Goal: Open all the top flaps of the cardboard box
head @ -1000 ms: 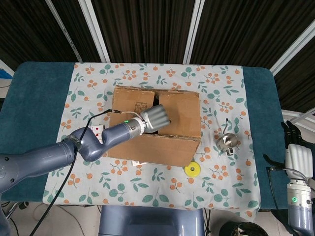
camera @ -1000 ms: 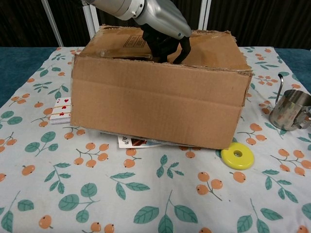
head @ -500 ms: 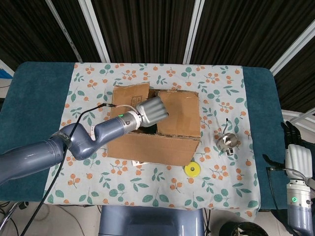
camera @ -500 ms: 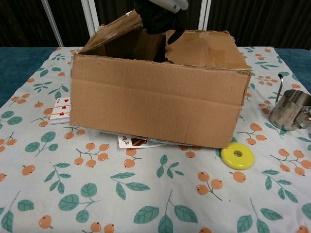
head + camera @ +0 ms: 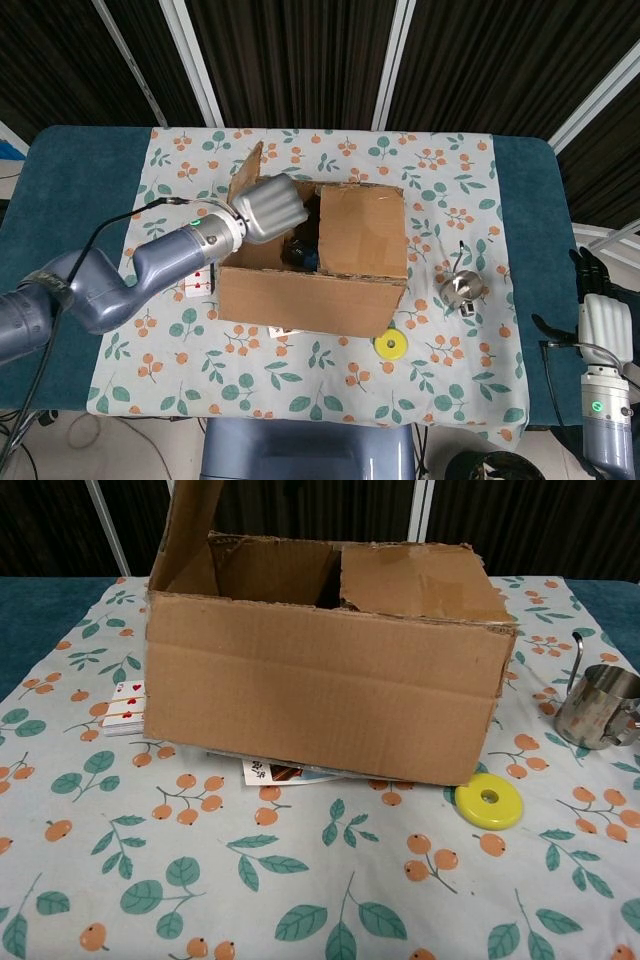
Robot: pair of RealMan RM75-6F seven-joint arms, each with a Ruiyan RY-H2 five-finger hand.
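- The left hand [image 5: 268, 208], fingers curled, grip unclear, has been swinging the left flap [image 5: 246, 172] upright, toward 9 o'clock.
- The right flap [image 5: 362, 232] of the cardboard box [image 5: 320, 695] is still lying closed.
- The right hand [image 5: 605, 325] is hanging idle, apparently released.

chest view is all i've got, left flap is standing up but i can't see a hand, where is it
observer: the left hand is over the left end of the cardboard box, against the box-facing side of the raised left flap.
operator: and the other arm
observer: the right hand is beyond the right edge of the table, holding nothing.
operator: anything inside the box
observer: a dark item with some blue on it lies inside, by the edge of the closed right flap; I can't tell what it is.
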